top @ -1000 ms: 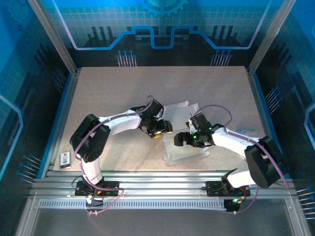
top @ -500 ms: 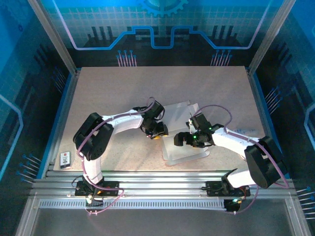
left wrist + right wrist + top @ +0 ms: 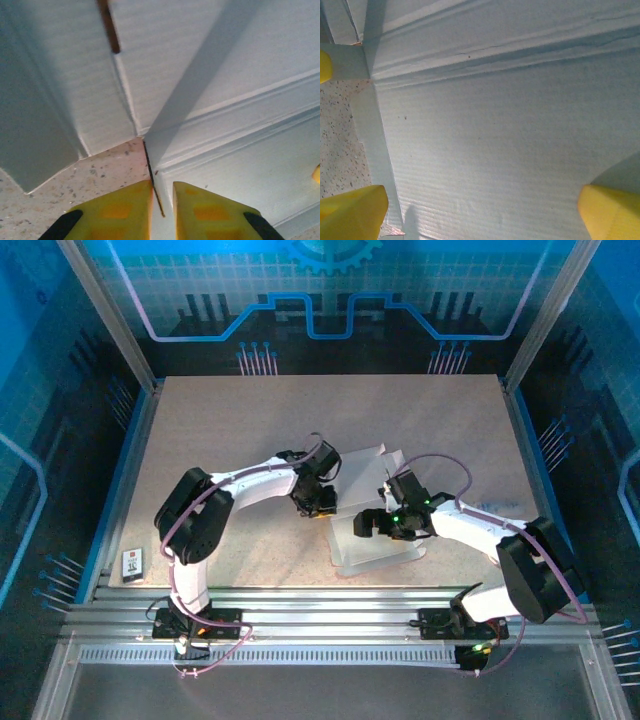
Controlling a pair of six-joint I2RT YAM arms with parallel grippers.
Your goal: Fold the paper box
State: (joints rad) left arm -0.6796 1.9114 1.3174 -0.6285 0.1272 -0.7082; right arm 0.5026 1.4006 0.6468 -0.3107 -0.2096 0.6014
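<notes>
Paper box (image 3: 372, 552) is lying opened out, pale inner side up, right of centre toward the near edge of the tabletop (image 3: 250, 420) | left gripper (image 3: 162, 200) is closing on a thin cardboard edge on the box's left side | right gripper (image 3: 480, 210) is standing spread wide over the inner panel, grasping nothing

Cool bluish light falls from above — the desk (image 3: 220, 430) is evenly bright, the walls (image 3: 60, 390) around it dim. In both wrist views the paper box (image 3: 210, 75) looks soft, crossed by broad grey shadows.
</notes>
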